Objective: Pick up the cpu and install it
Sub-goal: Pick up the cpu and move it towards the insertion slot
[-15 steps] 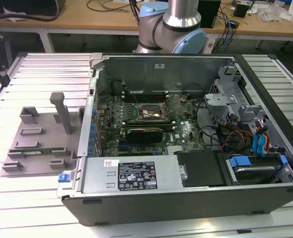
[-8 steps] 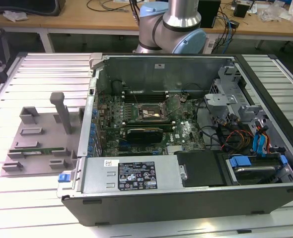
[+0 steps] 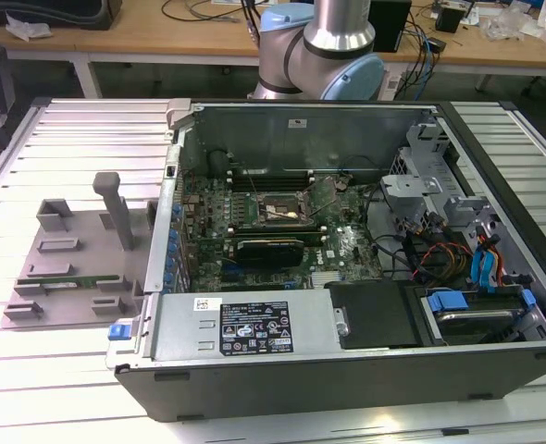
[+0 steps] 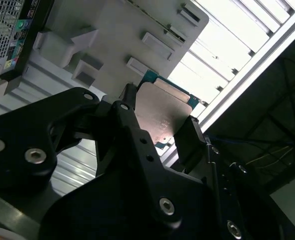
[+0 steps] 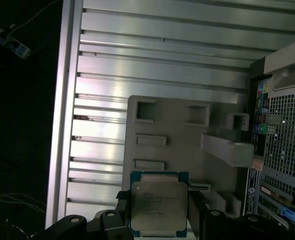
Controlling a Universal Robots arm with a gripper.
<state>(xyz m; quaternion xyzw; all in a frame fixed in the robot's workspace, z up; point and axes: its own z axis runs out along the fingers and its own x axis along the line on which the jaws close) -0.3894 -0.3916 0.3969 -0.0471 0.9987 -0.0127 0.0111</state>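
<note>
The cpu (image 5: pixel 159 202) is a flat square chip with a silvery metal top and a green-edged rim. It hangs in the air, gripped by two opposite edges between the black fingers (image 5: pixel 196 207) of my gripper (image 5: pixel 159 212). In the second wrist view the cpu (image 4: pixel 162 110) shows its shiny face between the same fingers (image 4: pixel 130 112), with my gripper (image 4: pixel 160 125) shut on it. Far below it lies the grey fixture plate (image 5: pixel 177 130). The socket (image 3: pixel 278 211) sits on the motherboard inside the open computer case (image 3: pixel 347 333).
The grey fixture plate (image 3: pixel 69 245) lies on the slatted metal table (image 3: pixel 60 370), at the exterior view's left of the case, with an upright post (image 3: pixel 117 208) and a green memory stick (image 3: pixel 69 281). Cables and drive bays (image 3: pixel 458 259) fill the case's right side. The arm's base (image 3: pixel 319 46) stands behind the case.
</note>
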